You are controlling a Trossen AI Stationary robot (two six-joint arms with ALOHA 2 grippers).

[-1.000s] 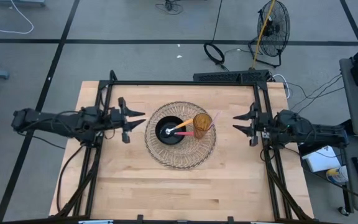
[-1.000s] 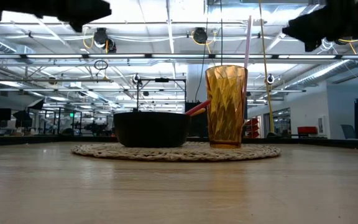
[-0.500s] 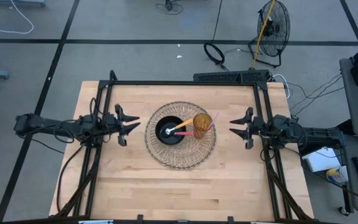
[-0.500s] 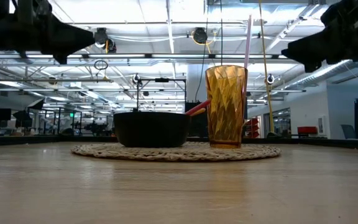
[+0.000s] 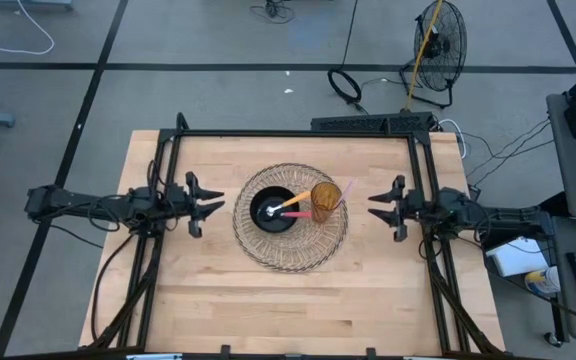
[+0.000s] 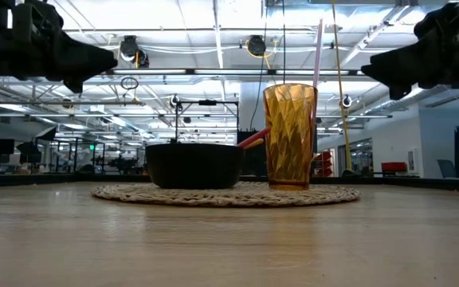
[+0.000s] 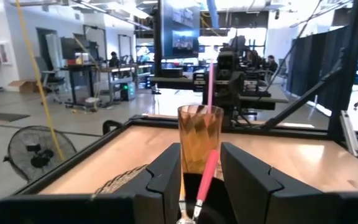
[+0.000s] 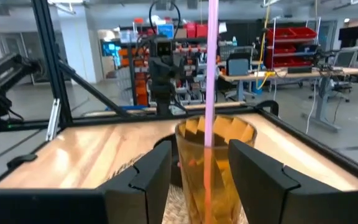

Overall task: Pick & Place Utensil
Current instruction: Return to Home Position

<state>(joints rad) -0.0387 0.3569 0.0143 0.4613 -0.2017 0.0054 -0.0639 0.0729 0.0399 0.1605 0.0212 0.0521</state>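
**A:** What is seen from above?

**B:** A woven mat [image 5: 258, 252] is laid at the middle of the table [image 5: 268, 315]. A black bowl [image 5: 271, 210] is set on it, and a spoon [image 5: 290, 206] is laid in the bowl. The yellow glass [image 5: 326, 198] is placed on the mat's right part, just beside the bowl, with the straw [image 5: 345, 188] stood in it. The left gripper [image 5: 215, 205] is held left of the mat and the right gripper [image 5: 375, 210] right of it. Both are pointed inward and kept clear of the mat.

**A:** And at table height?

**B:** Bowl and glass are seen side by side on the mat. The straw is seen rising above the rim, and both grippers are held above the tabletop.

**A:** What is shown from the left wrist?

**B:** The fingers [image 7: 163, 180] are parted a little, and nothing is gripped. The glass is framed in the gap, farther off.

**A:** And from the right wrist?

**B:** The same is shown: the fingers [image 8: 260, 174] are parted, nothing is held, and glass and straw are seen beyond.
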